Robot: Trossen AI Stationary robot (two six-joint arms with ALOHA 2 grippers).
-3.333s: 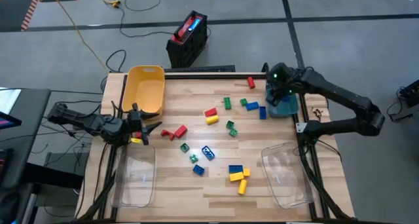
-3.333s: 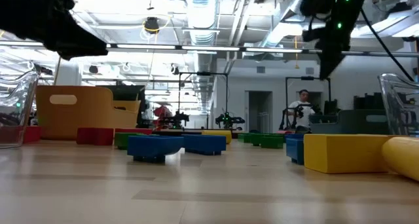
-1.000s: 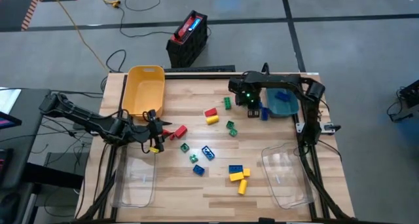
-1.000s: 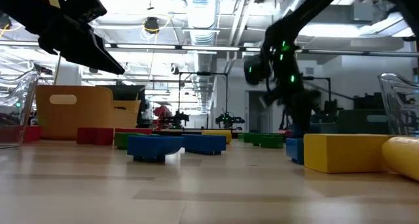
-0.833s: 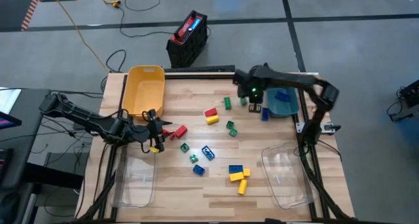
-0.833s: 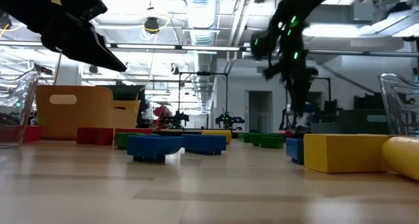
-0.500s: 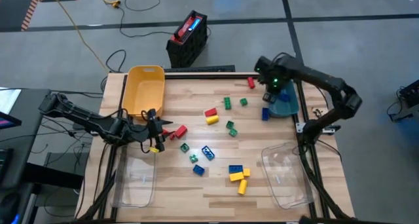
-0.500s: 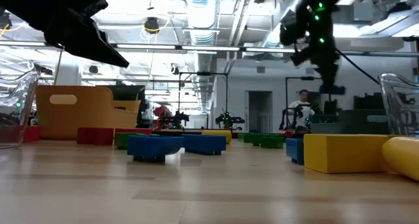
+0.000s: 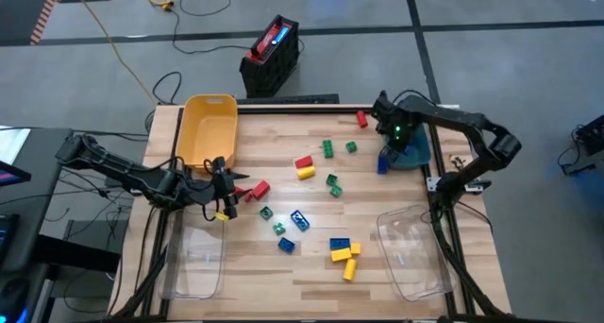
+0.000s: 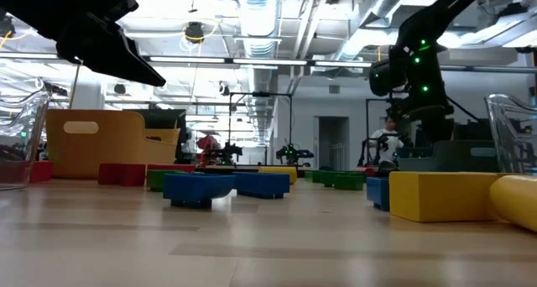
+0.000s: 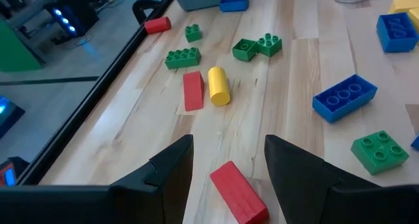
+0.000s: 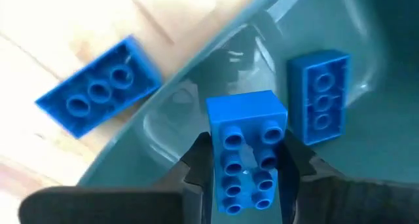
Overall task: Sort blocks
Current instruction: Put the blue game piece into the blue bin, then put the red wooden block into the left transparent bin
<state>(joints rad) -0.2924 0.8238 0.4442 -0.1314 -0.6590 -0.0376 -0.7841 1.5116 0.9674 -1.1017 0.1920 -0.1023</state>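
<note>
Right tool (image 12: 245,165): gripping a blue brick (image 12: 247,149) over the teal bin (image 12: 340,178), where one blue brick is already lying (colour grouping, likely).
Left tool (image 11: 226,160): hovering with fingers apart above a red brick (image 11: 239,192).
Remaining bricks: lying scattered across the wooden surface (image 9: 311,266).

Smooth red and yellow blocks and studded green and blue ones scattered across the wooden tabletop; two blue ones over the teal bin
</note>
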